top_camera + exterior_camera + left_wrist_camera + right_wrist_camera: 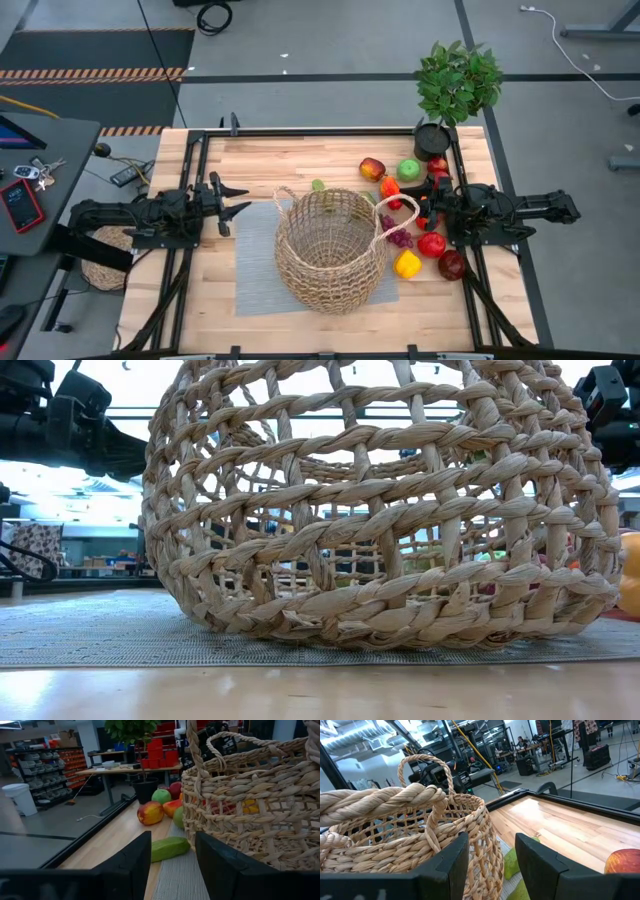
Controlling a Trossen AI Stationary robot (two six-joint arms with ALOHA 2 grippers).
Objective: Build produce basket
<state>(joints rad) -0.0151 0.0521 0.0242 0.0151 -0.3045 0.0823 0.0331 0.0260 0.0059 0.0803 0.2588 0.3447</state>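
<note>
The tan wicker basket (330,250) stands with its base on a grey mat (255,270) at mid-table; nothing shows inside it. It fills the low view (380,510). The produce lies on the wood to its right and behind it: a red-yellow apple (372,168), a green apple (408,170), purple grapes (398,232), a red apple (432,244), a yellow pepper (407,264) and a green piece (170,848) just behind the basket's far rim. My left gripper (243,199) hovers open left of the basket. My right gripper (424,208) hovers open over the produce on the right, nothing between its fingers (445,865).
A leafy plant (458,80) in a black pot (432,140) stands at the far right corner. A flat round woven mat (105,255) lies off the table's left side under the left arm. Black frame rails (320,132) border the tabletop. Bare wood lies near the front edge.
</note>
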